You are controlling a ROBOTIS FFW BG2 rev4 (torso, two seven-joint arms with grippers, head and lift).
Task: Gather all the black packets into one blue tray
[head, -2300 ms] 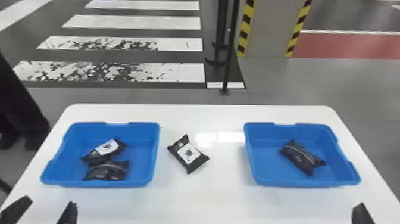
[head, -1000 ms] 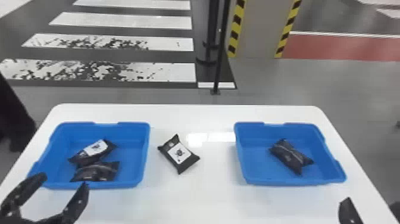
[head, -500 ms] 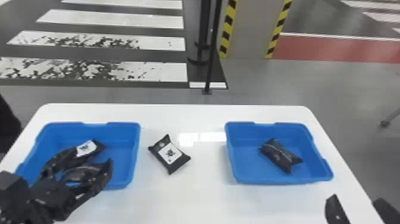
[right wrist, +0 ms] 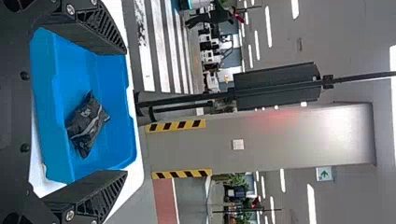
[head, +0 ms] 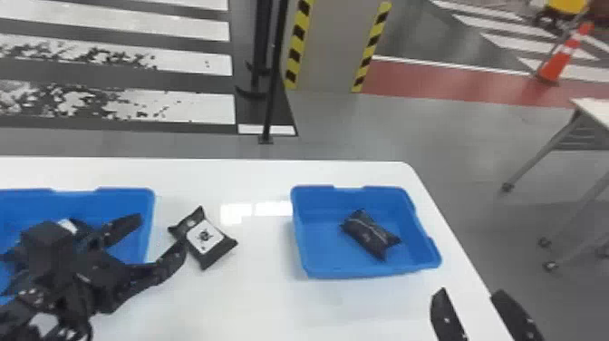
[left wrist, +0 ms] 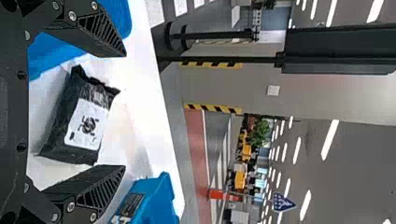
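Observation:
In the head view my left gripper is spread open over the right side of the left blue tray, one finger beside the loose black packet on the table. That packet lies between the open fingers of my left gripper in the left wrist view, not gripped. A white label, a sliver of a packet in the left tray, shows behind the arm. One black packet lies in the right blue tray. My right gripper stands open at the table's right edge; in its wrist view the gripper frames tray and packet.
The white table has its right edge near my right gripper. The left arm covers much of the left tray. Beyond the table stand a dark pole and a striped pillar, with another table at the far right.
The head view has swung right, so the table and trays appear farther left. My left arm has come forward over the left tray and its gripper now reaches the loose packet. The packets have not moved.

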